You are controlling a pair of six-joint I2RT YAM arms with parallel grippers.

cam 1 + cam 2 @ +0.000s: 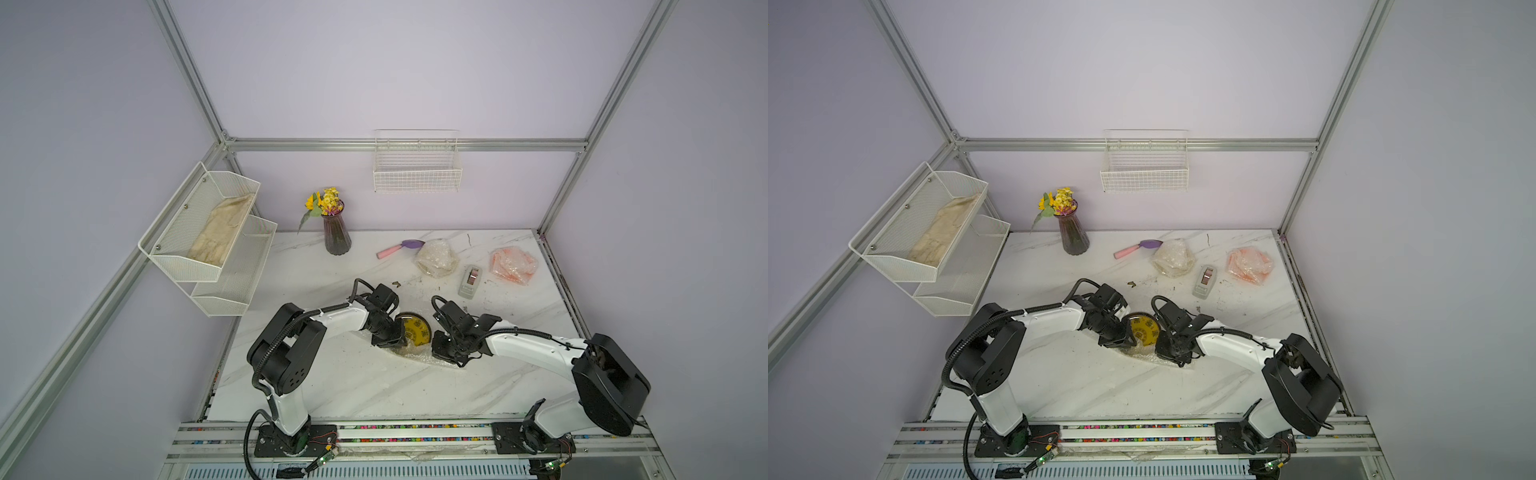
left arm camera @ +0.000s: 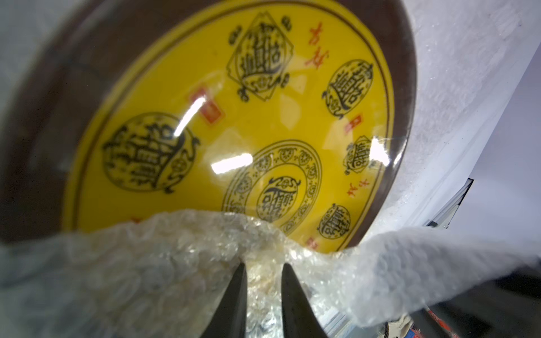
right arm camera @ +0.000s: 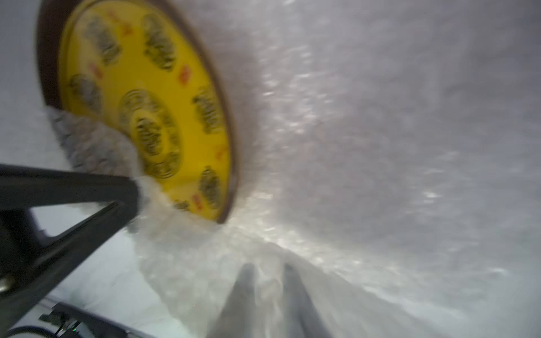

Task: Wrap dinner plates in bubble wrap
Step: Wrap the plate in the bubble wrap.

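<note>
The yellow dinner plate with a dark rim (image 1: 416, 330) (image 2: 234, 117) (image 3: 140, 96) lies mid-table on a sheet of bubble wrap (image 1: 417, 358) (image 3: 380, 146). My left gripper (image 1: 400, 340) (image 2: 264, 264) is at the plate's left side, shut on a bunched edge of the bubble wrap (image 2: 146, 278), which is lifted over part of the plate. My right gripper (image 1: 437, 349) (image 3: 268, 267) is at the plate's right side, shut on the wrap, its fingers dimly seen through the plastic. At the back, two wrapped bundles lie, one whitish (image 1: 436, 257) and one showing orange (image 1: 513, 264).
A grey tape dispenser (image 1: 469, 280) stands between the bundles. A vase of flowers (image 1: 336, 235) and a pink-handled purple tool (image 1: 399, 247) are at the back. A wire basket (image 1: 417, 166) hangs on the back wall; a mesh rack with beige cloth (image 1: 216, 232) hangs left.
</note>
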